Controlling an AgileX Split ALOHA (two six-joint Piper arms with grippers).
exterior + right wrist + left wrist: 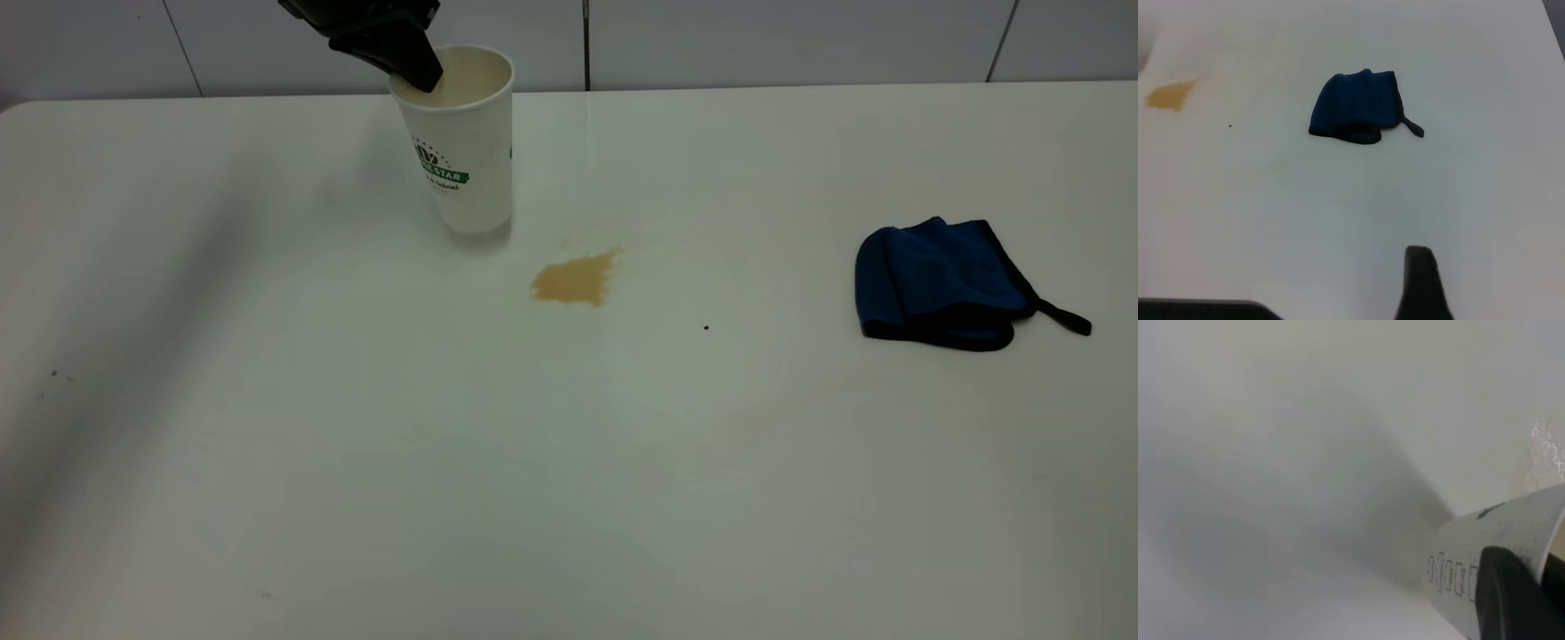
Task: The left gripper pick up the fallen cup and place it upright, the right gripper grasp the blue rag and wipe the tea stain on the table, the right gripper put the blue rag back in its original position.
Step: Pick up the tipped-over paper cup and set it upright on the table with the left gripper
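**Cup upright, wiping not yet begun**

Exterior view: the cup [464, 142] stands upright near the far edge of the desk [356, 462], left of the middle, its base resting on the surface or very nearly so. The left gripper [404, 55] reaches in from the far edge and pinches the cup's rim, one black finger dipping inside the mouth. So the first step looks all but done; what remains of it is to let go and draw back. The tea stain [576, 279] lies just beside the cup's base, on the near side, unwiped. The blue rag [942, 283] sits folded well apart from the stain, toward the right edge of the desk, untouched. The right gripper does not show here.

Left wrist view: the cup's [1501, 553] printed wall fills one corner, with a black finger [1505, 597] pressed against its rim, so the left fingers are grasping the cup.

Right wrist view: the right gripper [1338, 303] hangs above bare desk [1338, 220], its fingers spread wide and holding nothing. The blue rag [1355, 107] lies ahead of it and the tea stain [1169, 95] farther off. Grasping the rag, wiping and returning it are all left to do.
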